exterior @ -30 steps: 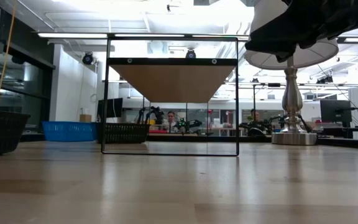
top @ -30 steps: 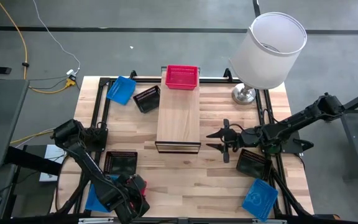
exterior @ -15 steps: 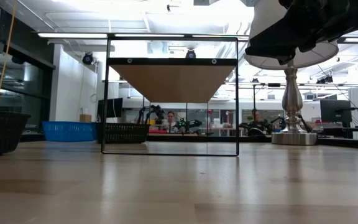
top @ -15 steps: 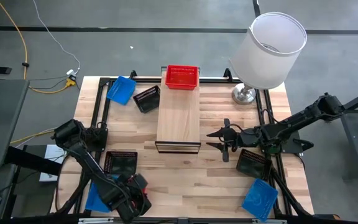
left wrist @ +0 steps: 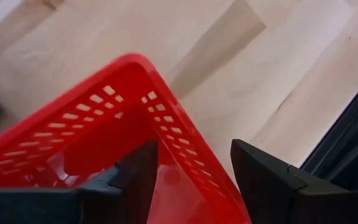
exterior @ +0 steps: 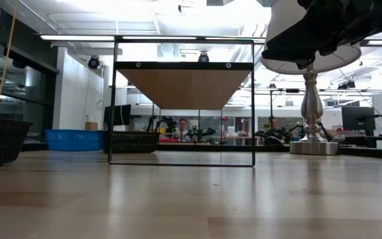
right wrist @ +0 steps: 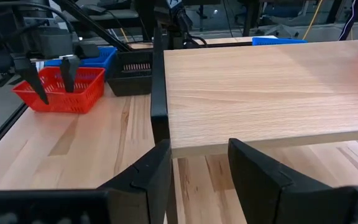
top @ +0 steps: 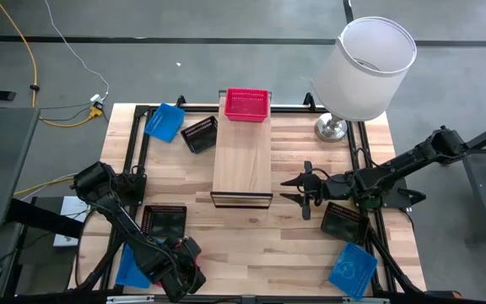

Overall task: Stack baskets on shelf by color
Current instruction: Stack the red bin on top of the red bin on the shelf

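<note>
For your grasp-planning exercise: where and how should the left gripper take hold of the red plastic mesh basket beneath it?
Probably the thin rim wall of the red plastic mesh basket, from above: the open left gripper already straddles that upright wall, one finger inside, one outside.

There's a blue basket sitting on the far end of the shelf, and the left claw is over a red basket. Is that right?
Not quite. The basket on the far end of the shelf is red, not blue, as the high view shows. The left claw really is over a red basket.
</note>
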Robot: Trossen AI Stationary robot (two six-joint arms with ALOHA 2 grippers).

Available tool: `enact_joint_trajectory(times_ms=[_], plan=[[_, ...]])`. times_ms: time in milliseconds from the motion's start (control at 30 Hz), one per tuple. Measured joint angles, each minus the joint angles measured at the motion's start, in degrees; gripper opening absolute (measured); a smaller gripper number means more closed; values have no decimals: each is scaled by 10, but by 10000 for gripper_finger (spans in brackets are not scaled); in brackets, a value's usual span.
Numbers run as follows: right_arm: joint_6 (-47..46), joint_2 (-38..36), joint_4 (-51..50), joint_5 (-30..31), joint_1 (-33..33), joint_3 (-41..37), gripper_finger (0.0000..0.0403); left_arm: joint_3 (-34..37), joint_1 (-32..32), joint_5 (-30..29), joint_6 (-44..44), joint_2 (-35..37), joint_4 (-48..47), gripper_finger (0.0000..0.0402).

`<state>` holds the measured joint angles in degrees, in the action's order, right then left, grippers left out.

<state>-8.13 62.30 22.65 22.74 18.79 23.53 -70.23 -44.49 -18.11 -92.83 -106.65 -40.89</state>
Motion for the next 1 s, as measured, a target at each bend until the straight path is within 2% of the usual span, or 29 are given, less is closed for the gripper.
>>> enact_joint_trajectory(times_ms=[167,267,367,500,567,800,933,1000], plan=[[0,0,0,0,0,0,149,0,-6,17,0,0,2,189],[0,0,-1,0,0,0,149,0,-8,21,5,0,3,165],[0,0,-1,0,0,0,149,-1,-7,51,39,0,6,120],[0,0,-1,0,0,0,149,-15,4,102,106,0,4,34],[0,0,-1,0,0,0,149,-29,10,109,143,0,2,11],[0,0,-2,0,0,0,149,-121,34,125,309,0,-4,5],[0,0,-2,1,0,0,149,-207,43,134,449,0,-31,7],[0,0,-2,1,0,0,149,-256,43,115,520,0,-66,4]])
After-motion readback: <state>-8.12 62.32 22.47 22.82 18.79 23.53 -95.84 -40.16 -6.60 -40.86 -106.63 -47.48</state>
